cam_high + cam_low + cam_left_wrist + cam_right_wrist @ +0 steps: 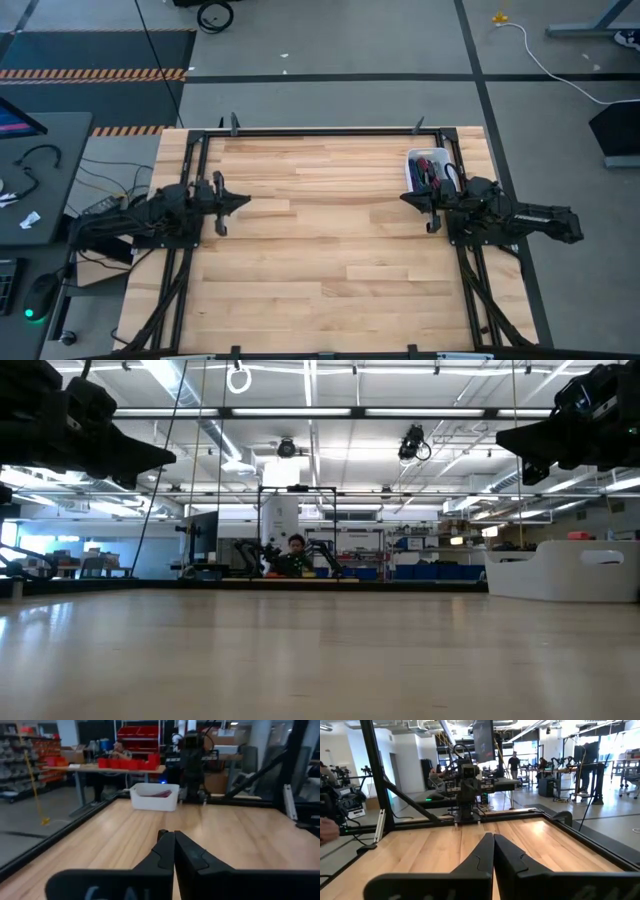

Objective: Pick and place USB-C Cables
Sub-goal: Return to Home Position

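Note:
Several USB-C cable bundles [430, 172], red, dark and green, lie inside a white bin [413, 158] at the table's far right. The bin also shows in the left wrist view [154, 797] and the low view [560, 570]. My left gripper [246, 203] is shut and empty, held level above the table's left side; its closed fingers show in its wrist view [173, 851]. My right gripper [404, 197] is shut and empty, held level just on the near side of the bin; its closed fingers show in its wrist view [493, 851].
A black frame [320, 131] runs round the wooden table [320, 250]. A desk with a mouse and cables [30, 190] stands off the table's left. People sit and stand in the room behind [295, 548].

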